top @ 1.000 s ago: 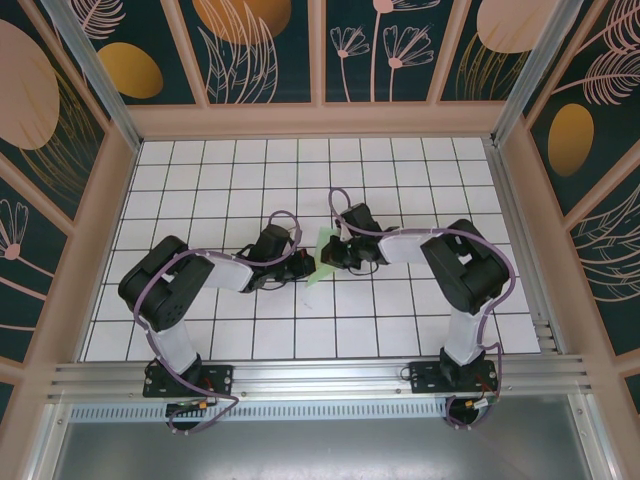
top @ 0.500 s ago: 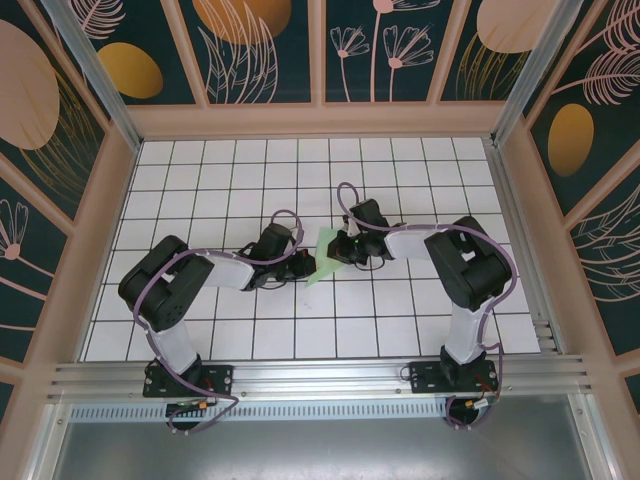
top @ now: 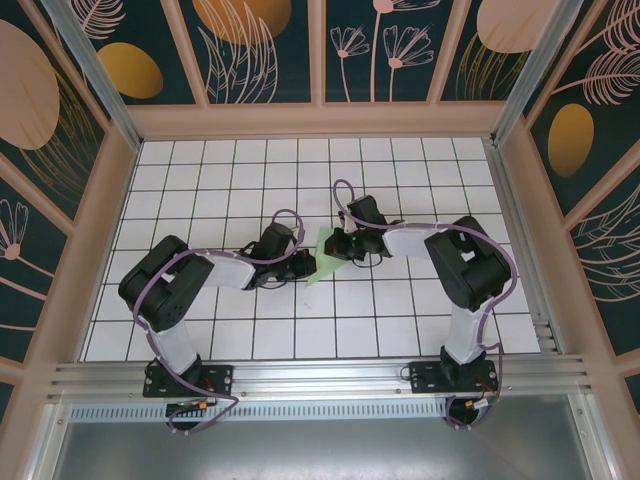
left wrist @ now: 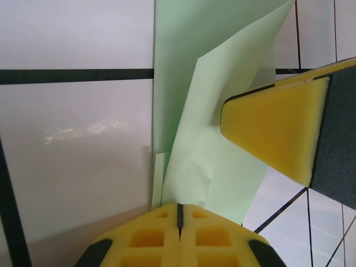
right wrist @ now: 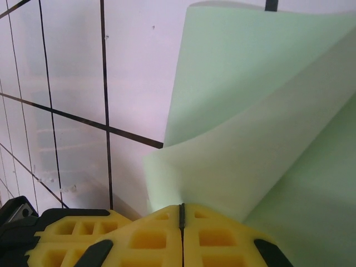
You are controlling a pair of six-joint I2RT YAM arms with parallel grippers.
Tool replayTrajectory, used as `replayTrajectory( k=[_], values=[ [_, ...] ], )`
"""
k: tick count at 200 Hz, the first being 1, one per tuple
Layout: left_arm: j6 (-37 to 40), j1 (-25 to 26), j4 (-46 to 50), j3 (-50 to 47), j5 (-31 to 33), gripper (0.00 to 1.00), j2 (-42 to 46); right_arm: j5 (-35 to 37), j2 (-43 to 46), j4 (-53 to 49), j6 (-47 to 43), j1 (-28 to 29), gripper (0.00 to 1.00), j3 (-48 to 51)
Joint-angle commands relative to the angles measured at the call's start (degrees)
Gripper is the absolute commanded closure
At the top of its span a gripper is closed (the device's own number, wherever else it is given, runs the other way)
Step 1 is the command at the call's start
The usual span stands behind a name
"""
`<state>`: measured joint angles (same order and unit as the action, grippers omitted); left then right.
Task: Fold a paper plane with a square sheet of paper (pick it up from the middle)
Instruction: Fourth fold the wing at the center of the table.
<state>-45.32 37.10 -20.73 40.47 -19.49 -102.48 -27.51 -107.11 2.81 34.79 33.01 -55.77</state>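
Note:
The pale mint-green sheet of paper [top: 323, 262] lies partly folded near the middle of the table, between the two grippers. My left gripper [top: 306, 265] is shut on its left side; in the left wrist view the closed jaws [left wrist: 179, 207] pinch a lifted flap of the paper [left wrist: 217, 128], with lower layers flat on the tiles. My right gripper [top: 335, 248] is shut on the paper's right side. In the right wrist view its jaws [right wrist: 181, 207] clamp a curling edge of the paper [right wrist: 250, 117]. One right finger [left wrist: 275, 128] shows yellow in the left wrist view.
The white grid table [top: 250, 170] is bounded by a raised wooden rim [top: 320, 120] at the back and sides. An aluminium rail [top: 320, 378] runs along the near edge by the arm bases.
The right gripper shifted slightly right and back, then eased left again, carrying its paper flap. The paper's outline widened a little. The left arm stayed put.

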Motion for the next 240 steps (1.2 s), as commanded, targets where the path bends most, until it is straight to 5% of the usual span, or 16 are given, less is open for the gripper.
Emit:
replayTrajectory(
  k=[1,164,240],
  values=[
    [2.1,-0.3,9.4,-1.3,7.4,0.99,-4.1,0.2,-1.0,0.2,-1.7,-0.3,0.94,-0.6],
    [4.1,-0.1,11.1,-1.5,7.2,0.98,-5.3,0.0,-5.6,-2.9,-5.2,-5.9,0.94,-6.0],
    [3.7,-0.1,11.0,-1.2,7.5,0.98,-5.5,-2.2,-2.9,-2.5,-6.4,-0.1,0.94,-3.8]
  ],
)
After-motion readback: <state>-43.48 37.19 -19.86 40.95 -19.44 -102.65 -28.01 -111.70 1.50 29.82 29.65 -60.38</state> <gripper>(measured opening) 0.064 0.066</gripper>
